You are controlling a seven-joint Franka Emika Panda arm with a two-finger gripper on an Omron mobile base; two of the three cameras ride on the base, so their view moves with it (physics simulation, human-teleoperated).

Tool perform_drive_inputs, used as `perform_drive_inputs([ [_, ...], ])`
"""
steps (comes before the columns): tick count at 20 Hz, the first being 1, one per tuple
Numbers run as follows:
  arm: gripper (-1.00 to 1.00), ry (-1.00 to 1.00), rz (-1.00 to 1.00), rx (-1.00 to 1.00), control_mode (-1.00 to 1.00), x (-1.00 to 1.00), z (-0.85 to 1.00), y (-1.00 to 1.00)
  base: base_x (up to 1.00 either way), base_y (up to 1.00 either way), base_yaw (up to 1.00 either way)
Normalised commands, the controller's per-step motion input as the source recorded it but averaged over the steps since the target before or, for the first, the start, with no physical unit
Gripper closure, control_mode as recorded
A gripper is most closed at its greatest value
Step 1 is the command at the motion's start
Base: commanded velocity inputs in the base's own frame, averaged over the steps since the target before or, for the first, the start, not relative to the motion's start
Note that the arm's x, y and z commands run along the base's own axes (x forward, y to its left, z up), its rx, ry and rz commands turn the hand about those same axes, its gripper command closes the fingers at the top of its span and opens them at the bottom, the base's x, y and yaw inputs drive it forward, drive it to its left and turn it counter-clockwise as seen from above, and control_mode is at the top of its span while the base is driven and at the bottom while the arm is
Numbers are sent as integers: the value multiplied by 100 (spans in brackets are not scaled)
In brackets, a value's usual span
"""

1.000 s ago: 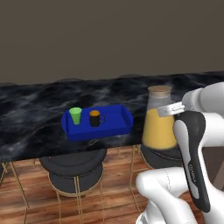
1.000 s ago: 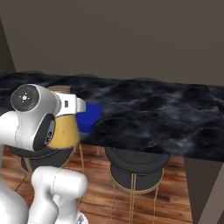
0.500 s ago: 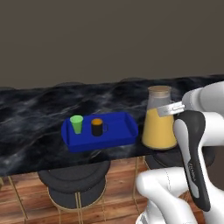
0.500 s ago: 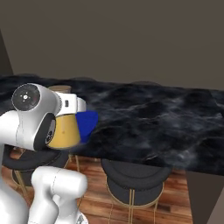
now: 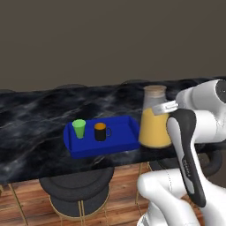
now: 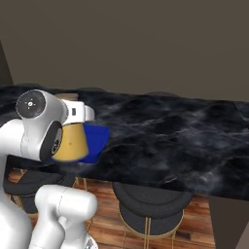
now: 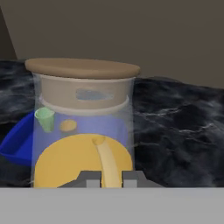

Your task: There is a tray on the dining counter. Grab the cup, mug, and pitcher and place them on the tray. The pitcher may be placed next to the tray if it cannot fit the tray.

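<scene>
On the black marble dining counter lies the blue tray, also seen as a blue corner from the right. The green cup and the black mug stand upright side by side in it. The glass pitcher of orange liquid, tan lid on, is upright right at the tray's right end. My gripper is shut on the pitcher's handle. The pitcher is partly hidden by my arm. I cannot tell whether its base touches the counter.
Black round stools with gold legs stand under the counter's near edge, on a wooden floor. A dark wall runs behind the counter. The counter stretches bare to the right.
The whole picture has shifted, so the base has driven; counter and tray now sit closer. The pitcher stays in my grip and now stands nearer the tray's right end.
</scene>
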Motion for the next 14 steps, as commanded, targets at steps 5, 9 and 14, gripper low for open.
perform_drive_inputs([
  [5, 100, 0, 0, 0, -100, 70, -4, 27, 0, 0, 0],
  [9, 100, 0, 0, 0, -100, 71, -6, 9, 0, 0, 0],
  [14, 100, -1, 0, 0, -100, 67, -8, 2, 0, 0, 0],
])
